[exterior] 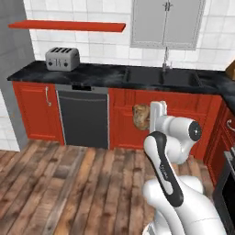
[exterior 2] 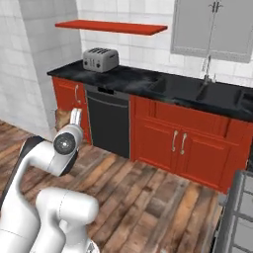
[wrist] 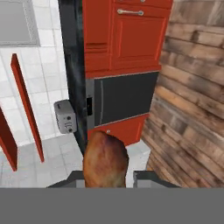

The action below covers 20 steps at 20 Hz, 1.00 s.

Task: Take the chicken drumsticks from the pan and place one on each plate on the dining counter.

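The gripper (wrist: 107, 175) is clamped on a golden-brown drumstick (wrist: 105, 159), which the hand view shows close up, rising between the two dark fingertips (wrist: 146, 177) and leaving both of them in plain view. The left base view shows the same drumstick (exterior: 141, 115) from the side, held in the air at the end of the raised arm (exterior: 165, 151), in front of the red cabinets (exterior: 133, 119) and well above the wood floor (exterior: 69, 183). In the right base view the arm's own gripper and wrist cover nearly all of it; only a small brown edge (exterior 2: 63, 118) shows beside the hand.

The hand view is rolled on its side, so the black counter (wrist: 72, 65) runs top to bottom, with the toaster (wrist: 65, 117) and the dark dishwasher (wrist: 124, 96) lying sideways to either side of it.

Both base views give the upright room: the toaster (exterior: 62, 58) on the counter (exterior: 101, 73) at the left, the dishwasher (exterior: 82, 117) below it, a sink (exterior: 160, 77) with its tap (exterior: 166, 59) further right, and a red shelf (exterior: 69, 26) on the tiled wall. The right base view adds the grey edge of an appliance (exterior 2: 237, 217) at the lower right.
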Motion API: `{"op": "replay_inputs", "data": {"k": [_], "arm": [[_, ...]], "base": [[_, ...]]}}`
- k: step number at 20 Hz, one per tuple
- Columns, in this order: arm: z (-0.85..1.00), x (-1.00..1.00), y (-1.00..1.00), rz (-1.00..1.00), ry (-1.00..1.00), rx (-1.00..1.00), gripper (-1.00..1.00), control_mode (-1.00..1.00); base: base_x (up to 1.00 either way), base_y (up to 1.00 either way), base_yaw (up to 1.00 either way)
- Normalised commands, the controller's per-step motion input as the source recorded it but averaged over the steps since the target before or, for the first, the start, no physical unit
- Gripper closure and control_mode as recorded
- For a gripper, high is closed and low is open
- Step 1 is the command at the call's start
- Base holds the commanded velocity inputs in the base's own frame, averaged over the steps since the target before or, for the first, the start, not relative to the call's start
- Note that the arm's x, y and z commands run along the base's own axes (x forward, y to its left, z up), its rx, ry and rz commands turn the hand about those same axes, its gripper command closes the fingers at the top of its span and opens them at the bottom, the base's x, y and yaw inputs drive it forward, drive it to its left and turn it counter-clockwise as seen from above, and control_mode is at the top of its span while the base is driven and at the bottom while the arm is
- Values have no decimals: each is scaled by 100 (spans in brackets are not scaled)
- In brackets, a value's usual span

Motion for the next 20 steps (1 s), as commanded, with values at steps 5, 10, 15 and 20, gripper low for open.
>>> {"op": "replay_inputs", "data": {"k": [5,10,15,20], "arm": [[0,0,0,0,0,0,100,100],[0,0,0,0,0,0,100,100],[0,0,0,0,0,0,100,100],[0,0,0,0,0,0,100,100]], "base": [[56,33,52],[76,30,54],[99,39,51],[100,17,44]]}}
